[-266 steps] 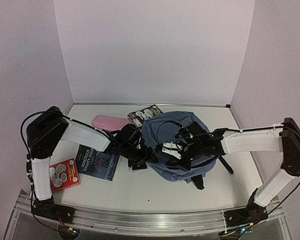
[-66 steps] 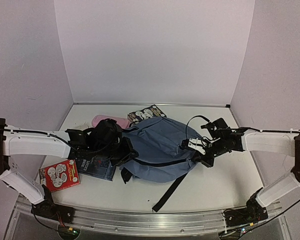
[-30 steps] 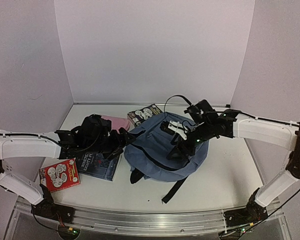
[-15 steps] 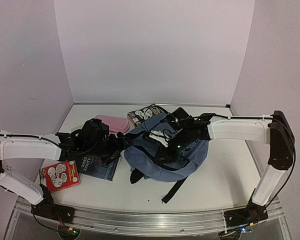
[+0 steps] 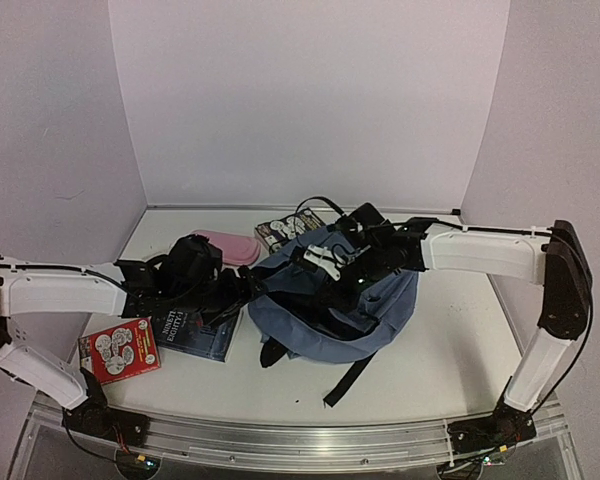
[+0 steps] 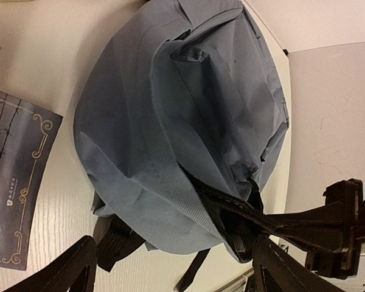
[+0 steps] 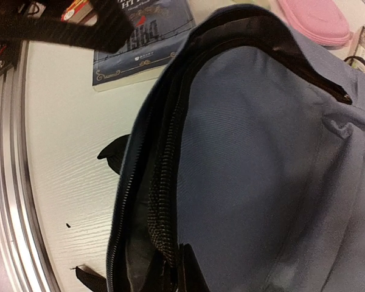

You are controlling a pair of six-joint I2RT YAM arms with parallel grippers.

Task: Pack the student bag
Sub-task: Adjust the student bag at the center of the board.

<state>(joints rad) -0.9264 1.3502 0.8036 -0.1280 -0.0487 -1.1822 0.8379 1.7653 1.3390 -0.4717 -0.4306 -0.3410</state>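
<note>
The blue-grey student bag [image 5: 380,310] lies in the middle of the table, its main zipper open and one black strap trailing toward the front. My right gripper [image 5: 332,268] is over the bag's upper part. In the right wrist view it [image 7: 179,271] is shut on the bag's black zipper edge [image 7: 161,207], holding the opening up. My left gripper [image 5: 248,288] is at the bag's left edge. In the left wrist view it [image 6: 173,246] is wide open, with the bag [image 6: 188,109] just ahead of the fingers and nothing gripped.
A pink pencil case [image 5: 225,247] and a picture-printed box [image 5: 285,230] lie behind the bag. A dark blue book [image 5: 195,330] lies under my left arm, and a red booklet [image 5: 120,350] at front left. Walls close in at the back and both sides.
My right gripper moved left over the bag and lifted the zipper edge. The bag bunched up and shifted with it. My left gripper rose and moved left, still near the left edge.
</note>
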